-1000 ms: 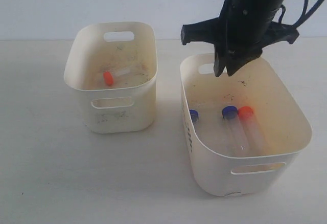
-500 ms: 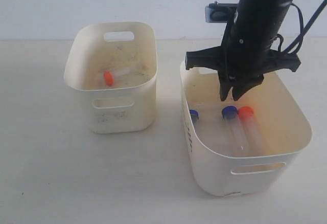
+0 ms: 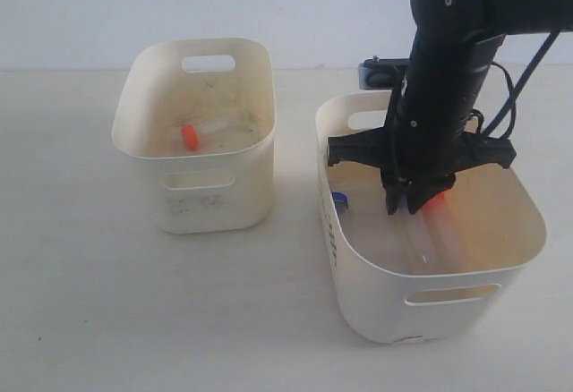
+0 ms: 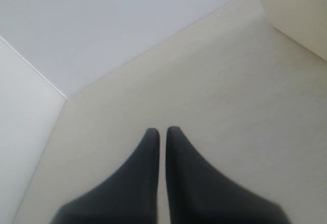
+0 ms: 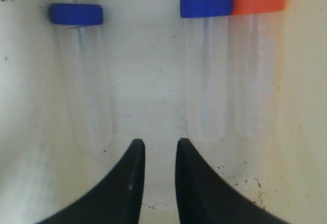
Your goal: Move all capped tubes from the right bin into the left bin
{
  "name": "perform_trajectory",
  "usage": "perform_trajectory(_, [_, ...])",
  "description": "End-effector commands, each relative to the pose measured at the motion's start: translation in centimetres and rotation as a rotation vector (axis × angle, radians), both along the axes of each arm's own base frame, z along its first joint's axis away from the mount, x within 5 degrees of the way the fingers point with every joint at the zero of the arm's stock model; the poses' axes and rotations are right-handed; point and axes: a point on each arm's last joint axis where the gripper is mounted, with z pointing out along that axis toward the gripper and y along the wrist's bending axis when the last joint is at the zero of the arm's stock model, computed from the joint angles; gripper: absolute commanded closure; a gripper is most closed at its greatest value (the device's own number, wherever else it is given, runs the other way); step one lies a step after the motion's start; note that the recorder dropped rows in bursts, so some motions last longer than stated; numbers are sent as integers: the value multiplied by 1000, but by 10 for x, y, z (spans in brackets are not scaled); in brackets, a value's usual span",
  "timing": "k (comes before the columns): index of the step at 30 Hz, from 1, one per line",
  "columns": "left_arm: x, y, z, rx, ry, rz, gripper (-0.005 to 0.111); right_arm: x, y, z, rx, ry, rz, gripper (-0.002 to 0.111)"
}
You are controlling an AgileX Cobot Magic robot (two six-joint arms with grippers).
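My right gripper point(image 3: 405, 206) hangs low inside the right bin point(image 3: 358, 253); its fingers stand a little apart with nothing between them. In the right wrist view the gripper point(image 5: 158, 142) sits just short of the tube bottoms. Three capped tubes lie on this bin's floor: a blue-capped one point(image 5: 84, 75) alone, and another blue-capped one point(image 5: 206, 70) touching an orange-capped one point(image 5: 253, 65). The fourth tube, orange-capped point(image 3: 201, 132), lies in the left bin point(image 3: 215, 191). My left gripper point(image 4: 162, 130) is shut and empty over bare table, out of the exterior view.
The two tubs stand side by side on a pale table with a narrow gap between them. A white wall runs behind. In the left wrist view a cream tub wall point(image 4: 299, 14) shows at the frame's corner.
My right gripper has come down from above the right bin's far rim into the bin, ending near the floor by the caps of the paired tubes. The tubes have not moved.
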Motion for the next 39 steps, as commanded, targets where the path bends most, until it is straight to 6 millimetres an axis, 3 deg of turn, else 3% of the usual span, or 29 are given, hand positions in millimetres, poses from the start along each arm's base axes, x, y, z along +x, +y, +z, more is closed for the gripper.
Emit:
perform_trajectory(1, [0, 0, 1, -4, -5, -3, 103, 2, 2, -6, -4, -2, 1, 86])
perform_trajectory(13, [0, 0, 1, -4, -5, -3, 103, 8, 2, -25, -71, 16, 45, 86])
perform_trajectory(22, [0, 0, 1, -4, -5, -3, 103, 11, 1, -26, -82, -12, 45, 86])
perform_trajectory(29, [0, 0, 1, -4, -5, -3, 103, 11, 1, -27, -83, -13, 47, 64])
perform_trajectory(39, [0, 0, 1, -4, -5, -3, 103, 14, 3, -42, -96, 18, 47, 64])
